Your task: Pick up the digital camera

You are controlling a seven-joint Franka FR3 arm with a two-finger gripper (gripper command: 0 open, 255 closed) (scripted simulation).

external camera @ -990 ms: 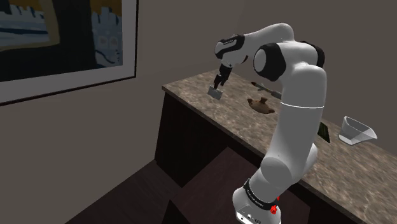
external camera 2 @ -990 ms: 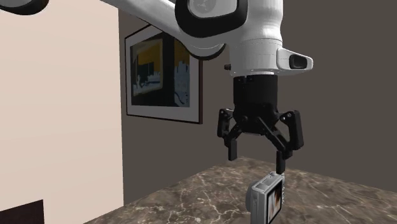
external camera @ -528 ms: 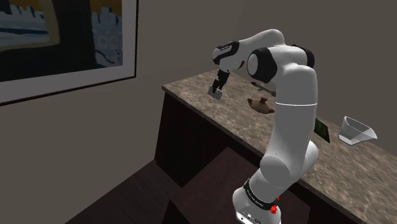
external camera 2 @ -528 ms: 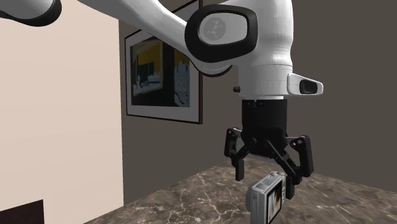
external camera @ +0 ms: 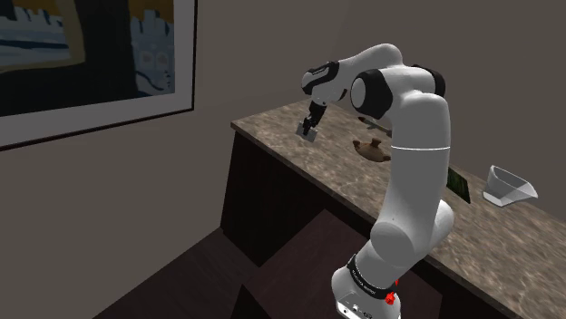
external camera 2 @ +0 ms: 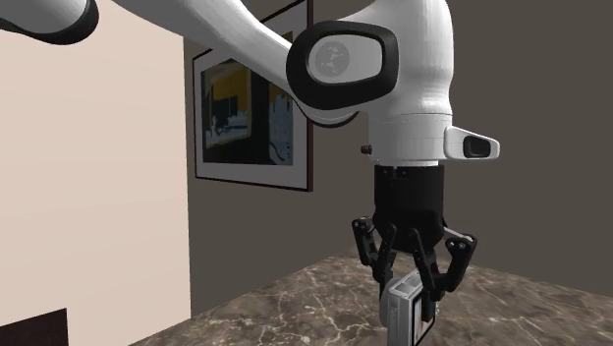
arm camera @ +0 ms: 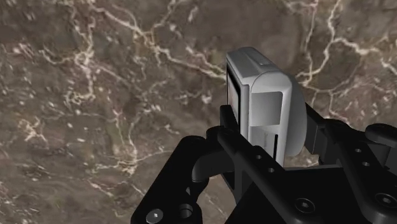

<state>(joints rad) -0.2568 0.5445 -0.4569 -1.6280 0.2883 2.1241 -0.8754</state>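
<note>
**Black fingers clamped on the camera at the desk's corner**

Silver-grey and boxy, the digital camera [external camera: 309, 132] stands upright on the brown, white-veined marble top of the dark-fronted desk [external camera: 337, 174], close to the desk's end nearest the framed picture [external camera: 91, 54] on the wall. Its screen face [external camera 2: 424, 317] is turned sideways.

The white Franka arm [external camera: 415, 172] rises nearly upright from its stand [external camera: 363, 299] in front of the desk. It bends at a high elbow and reaches over the desk top to the camera. The wrist is turned so that the all-black two-finger gripper [external camera: 312, 121] points straight down. In the second exterior view the hand hangs vertically over the desk [external camera 2: 324, 295], and the gripper [external camera 2: 411, 287] reaches down around the camera's [external camera 2: 401, 310] upper part.

From the wrist, the fingers [arm camera: 230, 137] press against opposite sides of the camera [arm camera: 267, 102], holding its body between them, with the marble of the desk [arm camera: 95, 95] beyond.

Farther along the desk from the camera lie a dark brown object [external camera: 370, 149], a flat dark green item [external camera: 460, 188] and a white scoop-shaped container [external camera: 508, 186].
</note>
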